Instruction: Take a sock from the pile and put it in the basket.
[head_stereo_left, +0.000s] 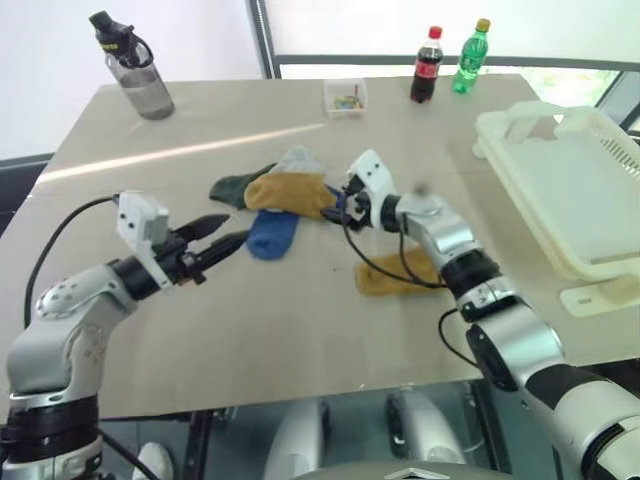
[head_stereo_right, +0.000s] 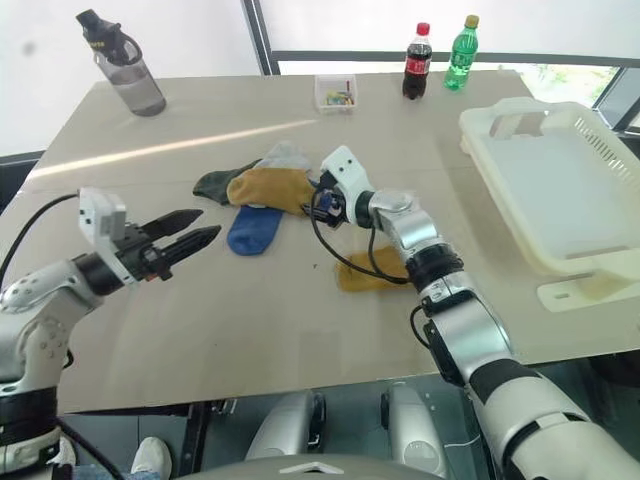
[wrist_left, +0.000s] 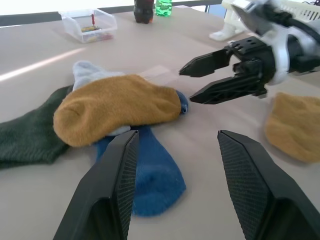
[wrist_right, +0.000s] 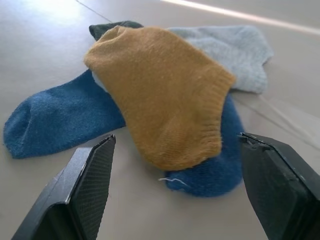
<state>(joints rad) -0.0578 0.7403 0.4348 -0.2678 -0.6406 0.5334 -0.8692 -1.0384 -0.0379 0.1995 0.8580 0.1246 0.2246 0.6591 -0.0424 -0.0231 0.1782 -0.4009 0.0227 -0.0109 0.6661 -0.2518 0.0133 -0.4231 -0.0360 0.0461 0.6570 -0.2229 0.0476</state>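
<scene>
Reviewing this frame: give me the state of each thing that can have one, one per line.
pile: on the table, mustard sock on top, untouched.
separate mustard sock: flat on the table, under the right arm.
basket: empty.
left gripper: open, empty.
right gripper: open, at the pile's edge.

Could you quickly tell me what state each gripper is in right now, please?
Left gripper: open, holding nothing, beside the pile.
Right gripper: open, empty, fingers either side of the mustard sock's edge.

Beige table (head_stereo_left: 300, 330) bearing sock pile (head_stereo_left: 285, 195), basket (head_stereo_left: 575, 190), bottles (head_stereo_left: 427, 66).
</scene>
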